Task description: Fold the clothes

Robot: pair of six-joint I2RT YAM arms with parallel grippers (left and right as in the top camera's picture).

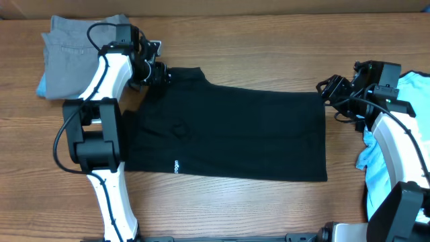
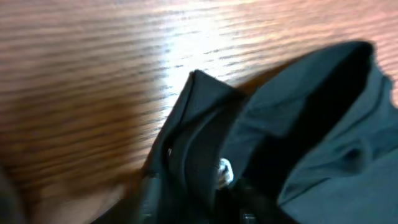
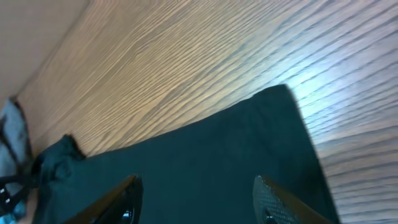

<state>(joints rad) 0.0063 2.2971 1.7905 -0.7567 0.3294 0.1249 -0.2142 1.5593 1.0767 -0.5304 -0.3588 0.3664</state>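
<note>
black T-shirt (image 2: pixel 298 124) bunched close under left claw (image 1: pixel 153 67), grip cannot be told | right claw (image 3: pixel 196 190) spread above far right corner, holding nothing | shirt flat mid-worktop (image 1: pixel 269 60) | risk: only one corner lifts, fabric slips, fold skews

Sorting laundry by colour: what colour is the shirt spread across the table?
The shirt is black, clearest in the overhead view.

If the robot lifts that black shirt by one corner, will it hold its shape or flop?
Probably flop: the shirt lies limp on the table, and its edge bunches into soft folds in the left wrist view. It looks thin, so likely light. Pushed, it would probably wrinkle rather than slide.
</note>
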